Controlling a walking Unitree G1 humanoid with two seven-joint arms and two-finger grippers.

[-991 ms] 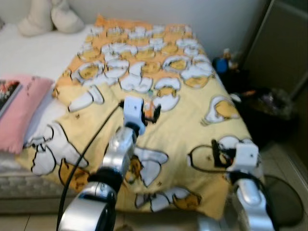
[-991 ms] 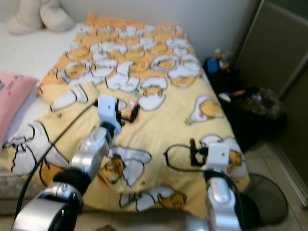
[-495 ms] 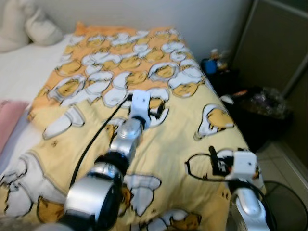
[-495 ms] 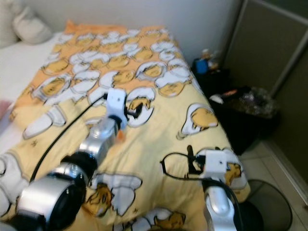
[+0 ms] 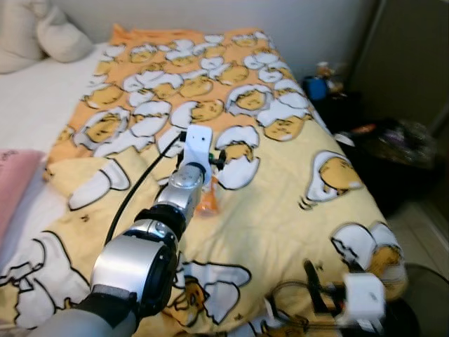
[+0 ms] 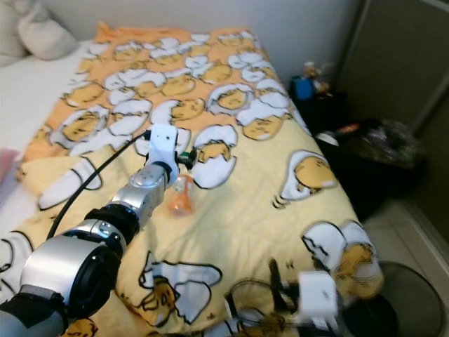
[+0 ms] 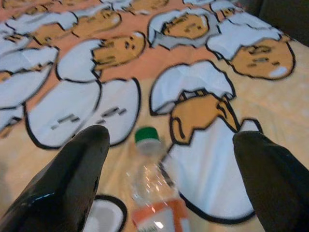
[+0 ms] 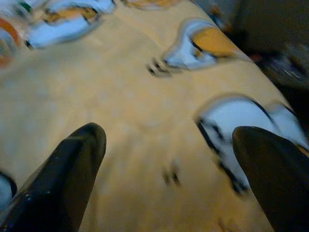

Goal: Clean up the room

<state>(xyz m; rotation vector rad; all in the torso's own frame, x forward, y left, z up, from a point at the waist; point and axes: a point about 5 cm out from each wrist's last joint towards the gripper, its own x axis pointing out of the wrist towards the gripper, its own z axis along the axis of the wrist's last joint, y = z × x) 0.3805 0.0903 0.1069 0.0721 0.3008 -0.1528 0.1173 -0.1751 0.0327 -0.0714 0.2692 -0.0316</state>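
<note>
A clear plastic bottle (image 7: 150, 186) with a green cap and an orange label lies on the yellow egg-print blanket (image 5: 280, 203) in the middle of the bed. My left gripper (image 7: 169, 135) is stretched out over the bed, open, with one black finger on each side of the bottle's cap end. The bottle (image 5: 208, 201) lies just under that wrist, and I cannot tell whether the fingers touch it. My right gripper (image 5: 312, 286) hangs low by the foot of the bed. It is open (image 8: 169, 133) over the blanket with nothing between its fingers.
A pink pillow (image 5: 12, 184) and bare white sheet (image 5: 42, 91) lie on the bed's left. Pale cushions (image 5: 42, 31) sit at the head. Right of the bed stand dark cluttered containers (image 5: 396, 144) and a blue item (image 5: 317, 87). A round dark bin (image 5: 429, 298) rests on the floor.
The camera has shifted. My left gripper now has the bottle lying between its fingers. My right gripper has dropped lower, toward the foot of the bed.
</note>
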